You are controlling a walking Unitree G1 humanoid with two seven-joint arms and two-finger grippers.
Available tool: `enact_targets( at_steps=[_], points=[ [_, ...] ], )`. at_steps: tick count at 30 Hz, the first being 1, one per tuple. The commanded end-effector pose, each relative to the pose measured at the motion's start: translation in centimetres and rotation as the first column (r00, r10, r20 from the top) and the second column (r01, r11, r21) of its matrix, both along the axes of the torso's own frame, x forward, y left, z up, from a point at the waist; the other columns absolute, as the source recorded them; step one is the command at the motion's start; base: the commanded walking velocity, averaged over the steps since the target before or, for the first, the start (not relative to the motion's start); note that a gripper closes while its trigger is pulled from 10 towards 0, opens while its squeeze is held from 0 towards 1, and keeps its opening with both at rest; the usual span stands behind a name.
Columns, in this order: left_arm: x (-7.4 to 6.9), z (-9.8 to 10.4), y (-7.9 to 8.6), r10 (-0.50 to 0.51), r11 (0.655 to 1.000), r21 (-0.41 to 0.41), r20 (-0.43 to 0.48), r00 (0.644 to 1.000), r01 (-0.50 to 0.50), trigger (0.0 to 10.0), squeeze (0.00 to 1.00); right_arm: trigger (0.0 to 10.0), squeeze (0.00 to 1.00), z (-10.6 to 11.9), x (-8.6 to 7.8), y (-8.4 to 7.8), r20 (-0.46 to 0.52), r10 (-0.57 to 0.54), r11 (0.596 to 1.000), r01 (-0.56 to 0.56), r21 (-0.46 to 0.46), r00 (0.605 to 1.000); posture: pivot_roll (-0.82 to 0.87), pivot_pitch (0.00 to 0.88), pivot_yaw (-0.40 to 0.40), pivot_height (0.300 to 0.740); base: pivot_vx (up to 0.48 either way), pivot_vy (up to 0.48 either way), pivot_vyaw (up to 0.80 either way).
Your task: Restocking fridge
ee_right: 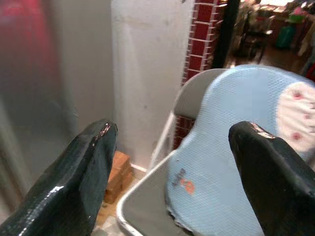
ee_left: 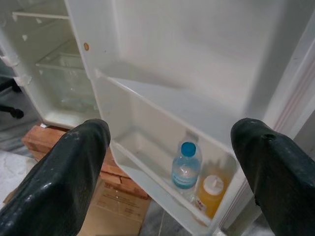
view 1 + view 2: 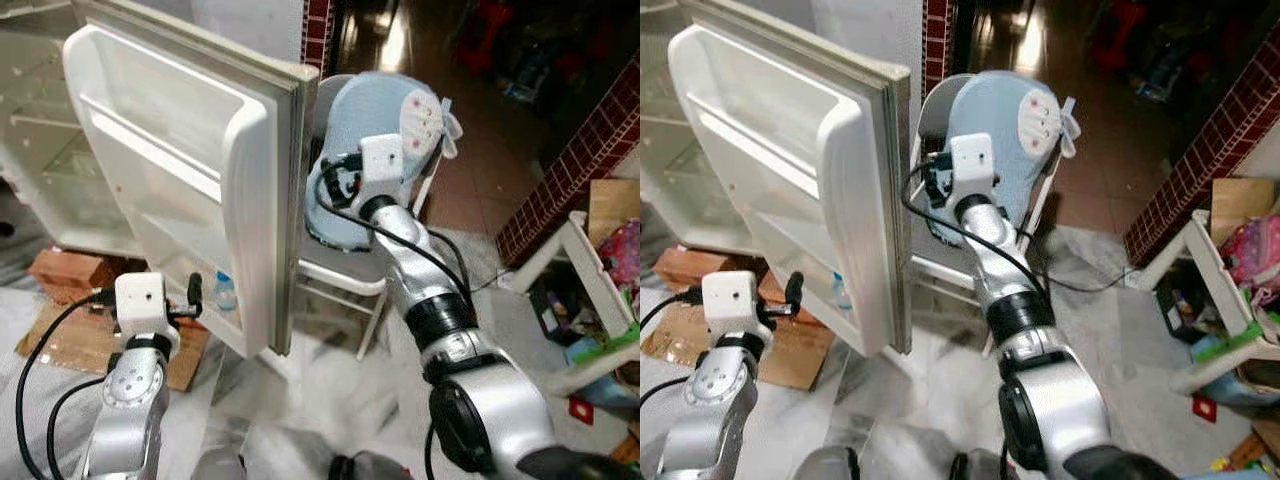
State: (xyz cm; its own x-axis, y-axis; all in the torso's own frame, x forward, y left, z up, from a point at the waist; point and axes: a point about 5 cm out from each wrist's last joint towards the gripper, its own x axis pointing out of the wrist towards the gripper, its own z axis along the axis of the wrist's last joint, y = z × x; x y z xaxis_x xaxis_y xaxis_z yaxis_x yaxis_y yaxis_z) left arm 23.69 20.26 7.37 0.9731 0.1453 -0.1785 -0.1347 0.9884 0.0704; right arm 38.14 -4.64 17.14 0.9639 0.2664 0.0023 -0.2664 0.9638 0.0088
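Left hand (image 2: 170, 162) hovers low in front of the open fridge door (image 3: 200, 180), its two black fingers (image 2: 64, 172) spread wide with nothing between them. Through that gap the bottom door shelf (image 2: 147, 169) can be seen, and it already carries a water bottle with a blue cap (image 2: 186, 164) and, just beside it, an orange bottle with a white cap (image 2: 210, 194). The shelf above them on the door looks bare, as does the fridge interior (image 3: 45, 150) beyond.

Right hand (image 1: 172, 167) is raised on the far side of the door's edge, fingers likewise wide apart and holding nothing, aimed at a folding chair (image 3: 345, 275) with a pale blue cushion (image 3: 375, 130) leaning on its back.

Neither hand carries stock, so my reading is that the placing is done: two bottles are in, and the door has yet to be closed. No further supply is plainly visible near the fridge. The next move probably calls for swinging the fridge door shut. The door should end up closed.
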Motion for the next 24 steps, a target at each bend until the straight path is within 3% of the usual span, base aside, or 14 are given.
enact_targets(
  at_steps=[1, 3, 5, 7, 9, 11, 12, 13, 16, 17, 18, 21, 23, 24],
  points=[
    [-0.3, 0.2, 0.0, 0.003, 1.0, 0.012, -0.003, 1.0, -0.003, 10.0, 0.0, 10.0, 0.0, 0.6, 0.3, 0.8, 0.005, 0.005, 1.0, -0.005, 0.026, 1.0, 0.14, 0.049, -0.082, 0.74, 0.0, 0.0, 0.0],
    [-0.6, 0.1, 0.1, 0.005, 1.0, 0.015, -0.008, 1.0, -0.004, 10.0, 0.0, 10.0, 0.0, 1.2, 0.2, 2.6, -0.013, 0.06, 0.994, -0.059, 0.089, 0.998, 0.15, 0.05, -0.088, 0.74, 0.0, 0.0, 0.0],
    [-0.7, 0.0, 0.1, 0.005, 1.0, 0.016, -0.01, 1.0, -0.005, 10.0, 0.0, 10.0, 0.0, 1.4, 0.2, 3.2, -0.016, 0.083, 0.991, -0.08, 0.107, 0.996, 0.15, 0.05, -0.088, 0.74, 0.0, 0.0, 0.0],
    [-0.8, 0.1, 0.2, 0.008, 1.0, 0.017, -0.01, 1.0, -0.008, 10.0, 0.0, 10.0, 0.0, 2.4, -0.4, 5.6, 0.01, 0.206, 0.956, -0.203, 0.21, 0.979, 0.16, 0.048, -0.099, 0.74, 0.0, 0.0, 0.0],
    [-0.8, 0.2, 0.2, 0.009, 1.0, 0.017, -0.009, 1.0, -0.009, 10.0, 0.0, 10.0, 0.0, 2.6, -0.6, 6.0, 0.019, 0.242, 0.943, -0.239, 0.233, 0.97, 0.16, 0.048, -0.099, 0.74, 0.0, 0.0, 0.0],
    [-0.9, 0.2, 0.3, 0.014, 1.0, 0.014, -0.008, 1.0, -0.014, 10.0, 0.0, 10.0, 0.0, 2.9, -1.2, 7.0, 0.044, 0.339, 0.899, -0.337, 0.28, 0.94, 0.16, 0.047, -0.102, 0.74, 0.0, 0.0, 0.0],
    [-1.1, 0.2, 0.4, 0.023, 1.0, 0.015, -0.011, 1.0, -0.023, 10.0, 0.0, 10.0, 0.0, 3.2, -2.3, 7.7, 0.098, 0.491, 0.804, -0.494, 0.332, 0.865, 0.16, 0.047, -0.103, 0.74, 0.0, 0.0, 0.0],
    [-1.1, 0.1, 0.4, 0.028, 0.999, 0.016, -0.012, 1.0, -0.028, 10.0, 0.0, 10.0, 0.0, 3.3, -2.8, 7.9, 0.118, 0.542, 0.763, -0.546, 0.345, 0.832, 0.16, 0.047, -0.103, 0.74, 0.0, 0.0, 0.0],
    [-1.5, 0.0, 0.7, 0.057, 0.998, 0.024, -0.016, 0.998, -0.056, 10.0, 0.0, 10.0, 0.0, 3.3, -4.3, 7.5, 0.165, 0.663, 0.664, -0.675, 0.323, 0.73, 0.16, 0.048, -0.101, 0.74, 0.0, 0.0, 0.0],
    [-1.8, -0.1, 1.3, 0.109, 0.994, 0.021, -0.025, 0.994, -0.109, 10.0, 0.0, 10.0, 0.0, 2.8, -5.1, 6.9, 0.172, 0.721, 0.618, -0.735, 0.28, 0.671, 0.15, 0.051, -0.096, 0.74, 0.0, 0.0, 0.0],
    [-2.0, -0.2, 1.7, 0.141, 0.99, 0.006, -0.033, 0.989, -0.141, 10.0, 0.0, 10.0, 0.0, 2.5, -5.4, 6.4, 0.169, 0.735, 0.606, -0.748, 0.27, 0.657, 0.15, 0.051, -0.095, 0.74, 0.0, 0.0, 0.0],
    [-2.4, -0.5, 2.6, 0.212, 0.977, -0.025, -0.053, 0.976, -0.214, 10.0, 0.0, 10.0, 0.0, 2.1, -5.6, 5.4, 0.161, 0.754, 0.588, -0.764, 0.268, 0.637, 0.15, 0.053, -0.09, 0.74, 0.0, 0.0, 0.0],
    [-3.2, -1.1, 3.6, 0.29, 0.953, -0.06, -0.092, 0.953, -0.296, 10.0, 0.0, 10.0, 0.0, 1.7, -5.3, 4.4, 0.145, 0.747, 0.605, -0.753, 0.257, 0.649, 0.15, 0.053, -0.087, 0.74, 0.0, 0.0, 0.0],
    [-3.9, -1.6, 4.2, 0.335, 0.932, -0.096, -0.132, 0.933, -0.349, 10.0, 0.0, 10.0, 0.0, 1.2, -5.0, 3.6, 0.12, 0.732, 0.635, -0.736, 0.236, 0.67, 0.15, 0.053, -0.084, 0.74, 0.0, 0.0, 0.0]
  ],
)
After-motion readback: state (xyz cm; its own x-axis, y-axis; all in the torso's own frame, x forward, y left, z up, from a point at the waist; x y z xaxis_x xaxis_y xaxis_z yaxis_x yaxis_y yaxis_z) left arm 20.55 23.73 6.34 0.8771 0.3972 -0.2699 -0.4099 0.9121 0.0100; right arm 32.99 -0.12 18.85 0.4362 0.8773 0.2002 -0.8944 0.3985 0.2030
